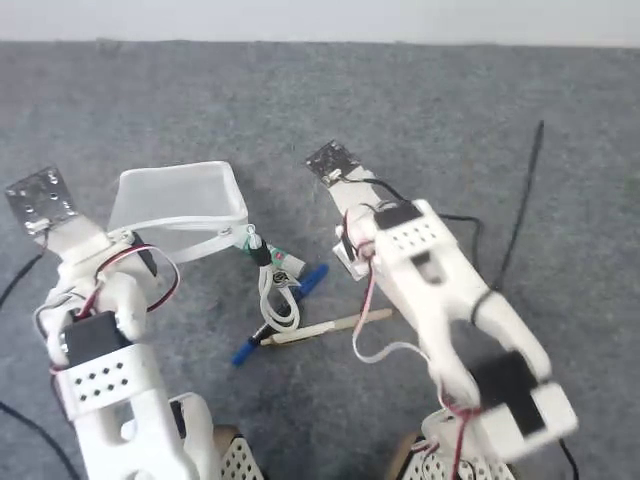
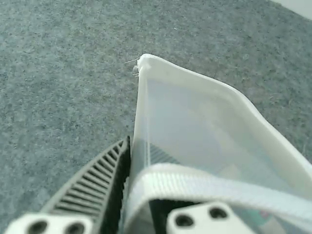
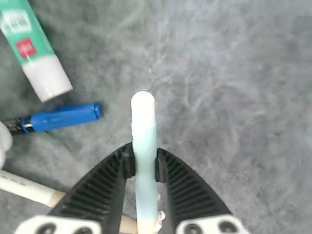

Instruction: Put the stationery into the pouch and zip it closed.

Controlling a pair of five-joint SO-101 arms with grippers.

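Loading step in hand. Left fingers (image 2: 105, 168) clamped on pouch (image 2: 204, 126) edge, above counter (image 2: 58, 73). Right fingers (image 3: 109, 178) gripped pale pen (image 3: 143, 117) near blue pen (image 3: 61, 117). Next move likely called for: carry pale pen to pouch mouth, align lengthwise, release inside

We see the desk (image 1: 450, 100) in mottled grey, flecked lighter; the pouch (image 1: 180, 205) is milky translucent white with a white woven strap; the blue pen (image 3: 61, 118) is bright blue with a dark band; the tube (image 3: 34, 53) is green and white with a red patch; the cream stick (image 1: 325, 328) is plain; the pale pen (image 3: 144, 122) is faint aqua, white-tipped; the right gripper (image 3: 144, 152) has black, ribbed fingers (image 3: 107, 185).
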